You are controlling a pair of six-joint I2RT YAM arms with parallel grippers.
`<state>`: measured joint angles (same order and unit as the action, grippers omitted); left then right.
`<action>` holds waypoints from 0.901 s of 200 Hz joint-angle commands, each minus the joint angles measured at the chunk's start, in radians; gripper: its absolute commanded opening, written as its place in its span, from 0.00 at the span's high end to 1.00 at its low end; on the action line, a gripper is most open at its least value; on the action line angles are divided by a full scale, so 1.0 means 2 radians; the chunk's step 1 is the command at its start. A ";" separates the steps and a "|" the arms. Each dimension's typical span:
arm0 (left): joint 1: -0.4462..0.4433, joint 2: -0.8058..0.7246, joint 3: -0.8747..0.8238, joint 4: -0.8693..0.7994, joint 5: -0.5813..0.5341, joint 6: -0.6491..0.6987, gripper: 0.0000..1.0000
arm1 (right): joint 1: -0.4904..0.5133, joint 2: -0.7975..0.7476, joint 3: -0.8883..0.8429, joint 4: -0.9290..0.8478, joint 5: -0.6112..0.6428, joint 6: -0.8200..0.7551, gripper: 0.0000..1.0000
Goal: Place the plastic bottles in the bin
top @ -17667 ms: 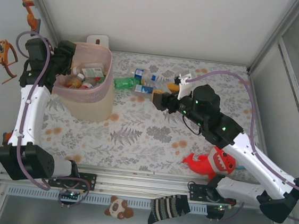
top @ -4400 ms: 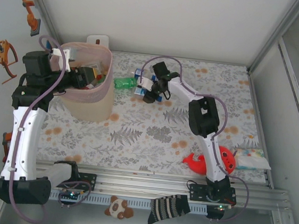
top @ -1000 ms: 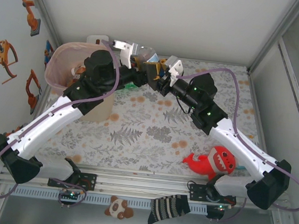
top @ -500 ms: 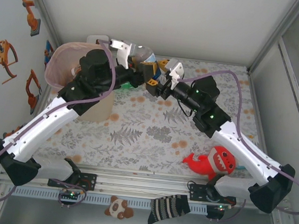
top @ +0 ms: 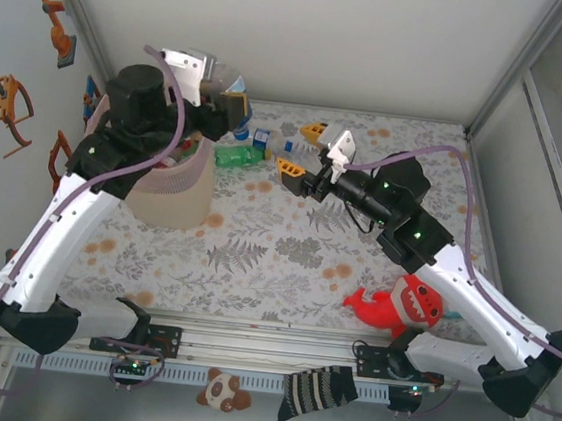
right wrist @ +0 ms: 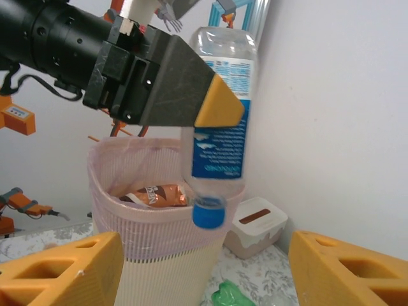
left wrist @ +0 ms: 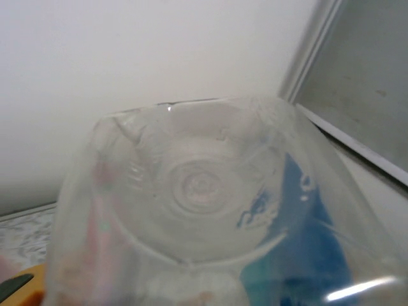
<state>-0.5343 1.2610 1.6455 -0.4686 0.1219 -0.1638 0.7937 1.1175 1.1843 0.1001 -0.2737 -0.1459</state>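
The left gripper (right wrist: 213, 111) is clamped across the upper body of a clear plastic bottle with a blue label and blue cap (right wrist: 220, 153), which hangs cap-down and nearly upright. The left wrist view looks straight onto its moulded base. It hangs to the right of the tall pale-pink translucent plastic bin with a cream lower body (right wrist: 159, 255), which stands at the far left corner of the floral-patterned table (top: 286, 261). In the right wrist view the cap sits level with the rim on the side nearest the right arm. It is still outside the rim line, so the step is best done by carrying the bottle over the middle of the opening before letting go. Keeping it vertical and lowering the cap below the rim would stop it glancing off the edge or off the bottles already piled inside. The right gripper (top: 302, 149) is spread wide and empty above the table, near the far edge. It should stay out of the way until the drop is done, then go for the green plastic bottle (top: 231, 155) lying just beside the bin.
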 commanded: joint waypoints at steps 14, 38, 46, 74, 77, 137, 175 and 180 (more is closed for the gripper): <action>0.055 -0.005 0.043 -0.110 -0.028 0.060 0.48 | 0.003 -0.010 -0.004 -0.014 0.013 -0.011 0.31; 0.094 -0.002 0.060 -0.159 -0.049 0.085 0.47 | 0.004 -0.008 -0.003 -0.016 0.012 -0.011 0.31; 0.109 0.000 0.065 -0.173 -0.055 0.094 0.47 | 0.004 -0.008 -0.002 -0.016 0.013 -0.011 0.32; 0.146 0.012 0.073 -0.213 -0.093 0.129 0.48 | 0.004 -0.006 -0.001 -0.017 0.012 -0.011 0.31; 0.149 0.013 0.072 -0.215 -0.097 0.133 0.48 | 0.004 -0.006 -0.001 -0.018 0.012 -0.011 0.31; 0.199 0.047 0.071 -0.247 -0.181 0.196 0.48 | 0.004 -0.005 -0.002 -0.024 0.013 -0.013 0.32; 0.220 0.083 0.087 -0.277 -0.191 0.212 0.48 | 0.004 0.003 0.001 -0.025 0.012 -0.015 0.32; 0.222 0.087 0.087 -0.280 -0.191 0.212 0.48 | 0.004 0.003 0.001 -0.025 0.012 -0.016 0.32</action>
<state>-0.1104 1.4052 1.7821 -0.9676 -0.2279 0.2104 0.7937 1.1164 1.1843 0.0475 -0.2672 -0.1585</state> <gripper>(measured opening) 0.526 0.686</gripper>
